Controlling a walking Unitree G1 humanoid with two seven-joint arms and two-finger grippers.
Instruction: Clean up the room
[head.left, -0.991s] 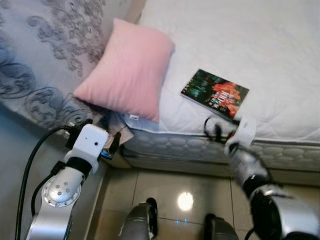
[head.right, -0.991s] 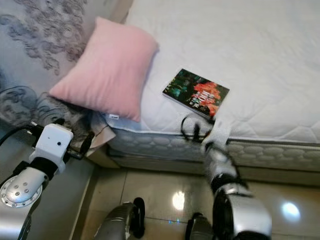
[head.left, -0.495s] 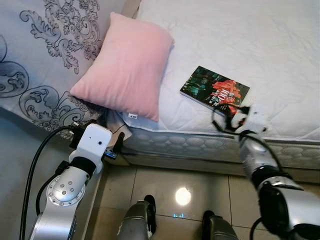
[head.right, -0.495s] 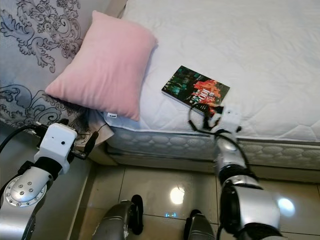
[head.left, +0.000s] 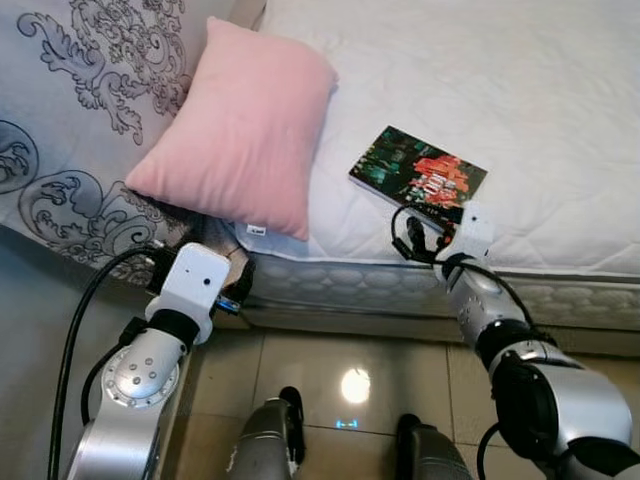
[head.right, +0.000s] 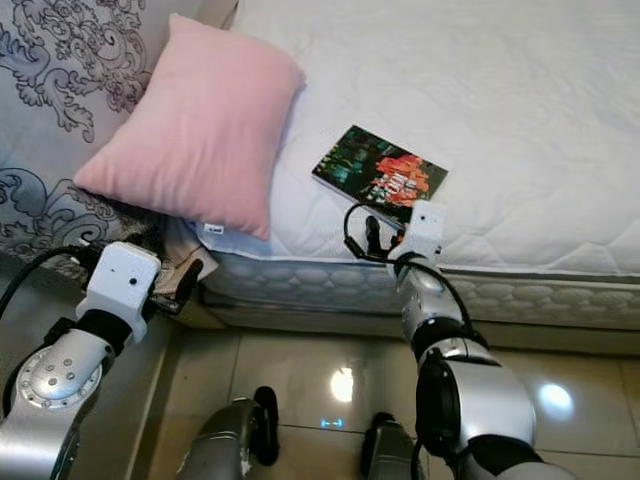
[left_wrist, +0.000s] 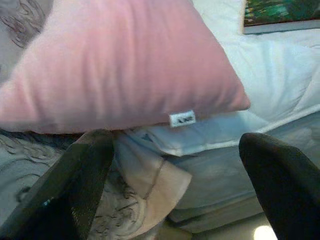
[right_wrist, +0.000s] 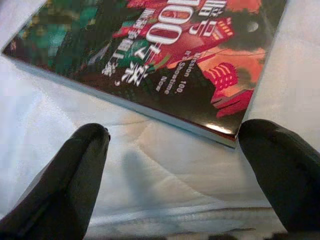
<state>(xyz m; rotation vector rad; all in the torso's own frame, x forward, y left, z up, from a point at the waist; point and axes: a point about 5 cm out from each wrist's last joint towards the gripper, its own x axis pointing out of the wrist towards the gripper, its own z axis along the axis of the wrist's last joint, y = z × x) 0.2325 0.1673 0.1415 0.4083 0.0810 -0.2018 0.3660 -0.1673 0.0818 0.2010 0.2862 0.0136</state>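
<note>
Since a second ago, the right hand (head.left: 425, 238) has been rising from below the bed's edge and is now reaching just short of the book (head.left: 418, 179), right of centre in the left eye view. That suggests the robot is lining up to pick the book off the bed (head.left: 520, 90) as part of tidying the room; the grasp is not yet made.

In the right wrist view, the right hand's two black fingers (right_wrist: 75, 180) are spread wide apart, released, hovering over the white quilted mattress with the book's near edge (right_wrist: 165, 112) lying just beyond the tips and not touching them.

The book is lying flat near the bed's front edge, right of a pink pillow (head.left: 238, 130) that is overhanging the mattress corner at the upper left.

The left hand (left_wrist: 165, 195) is waiting low at the lower left, fingers open and empty, pointing at the pillow's underside.
</note>
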